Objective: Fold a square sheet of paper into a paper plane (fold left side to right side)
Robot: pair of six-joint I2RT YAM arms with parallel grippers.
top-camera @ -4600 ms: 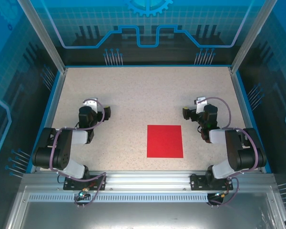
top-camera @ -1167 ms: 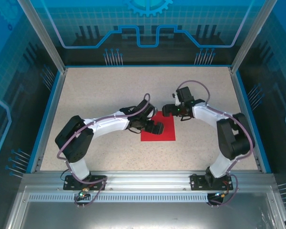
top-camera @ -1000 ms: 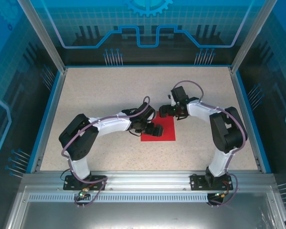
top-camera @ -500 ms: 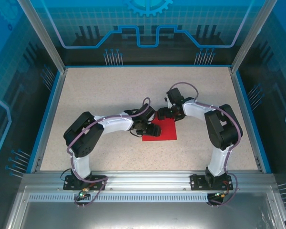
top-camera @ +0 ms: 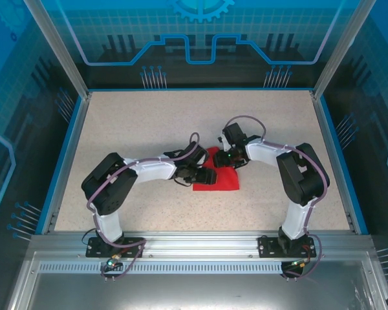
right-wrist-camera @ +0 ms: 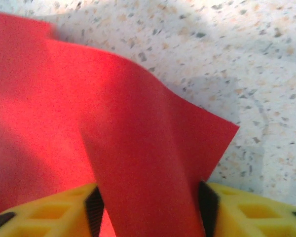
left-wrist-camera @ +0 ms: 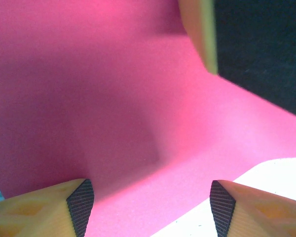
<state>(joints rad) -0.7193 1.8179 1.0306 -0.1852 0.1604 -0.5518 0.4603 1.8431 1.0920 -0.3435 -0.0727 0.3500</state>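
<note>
The square sheet of paper [top-camera: 227, 181] is bright red and lies mid-table, its far left part buckled upward. My left gripper [top-camera: 204, 175] stands open at the sheet's left edge. In the left wrist view, my left gripper [left-wrist-camera: 150, 207] has paper [left-wrist-camera: 113, 98] beneath the gap between its fingers. My right gripper [top-camera: 224, 157] is at the sheet's far edge. In the right wrist view, a raised ridge of paper [right-wrist-camera: 138, 123] fills my right gripper [right-wrist-camera: 150, 207] from pad to pad. Both yellow fingers [left-wrist-camera: 200, 34] of the right gripper show in that view. A paper plane is out of view.
The speckled table [top-camera: 149, 123] is ringed by a blue rim [top-camera: 68, 148] and dark, blue-patterned walls. Both arms reach inward and nearly meet over the sheet. A metal rail [top-camera: 194, 242] runs along the near edge by the arm bases.
Both arms came in from the sides onto the sheet, which slid left and away. In the last second the right jaws narrowed and the sheet's far left part rose.
</note>
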